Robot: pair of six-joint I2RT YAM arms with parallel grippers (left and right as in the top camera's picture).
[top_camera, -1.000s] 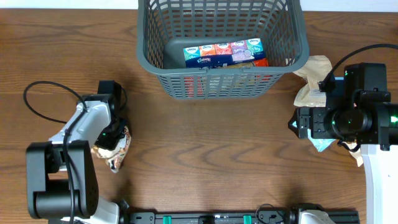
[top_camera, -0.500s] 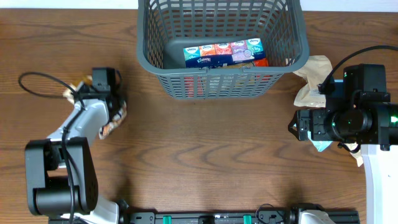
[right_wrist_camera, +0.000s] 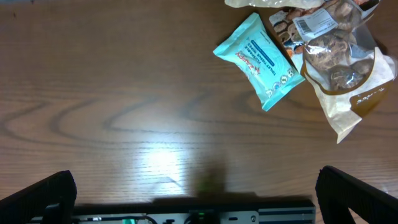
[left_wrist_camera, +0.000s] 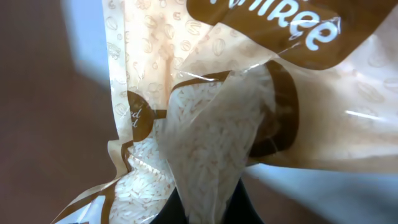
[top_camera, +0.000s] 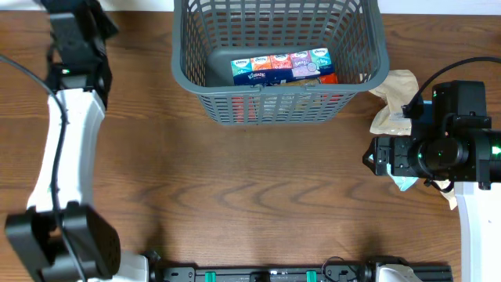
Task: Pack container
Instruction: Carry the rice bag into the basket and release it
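We note left jaws clamped tight on a rice packet (left_wrist_camera: pixel 211 155); right jaws spread wide, empty, over the table (right_wrist_camera: pixel 124 93); container (top_camera: pixel 235 88) at 12 o'clock

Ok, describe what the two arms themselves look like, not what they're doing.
The left arm has a long white link between black joint housings, a thin black cable along it and a small green light near the wrist. The right arm is mostly blocky black housings with green lights, a white link below and a looping black cable. Its fingers are black.
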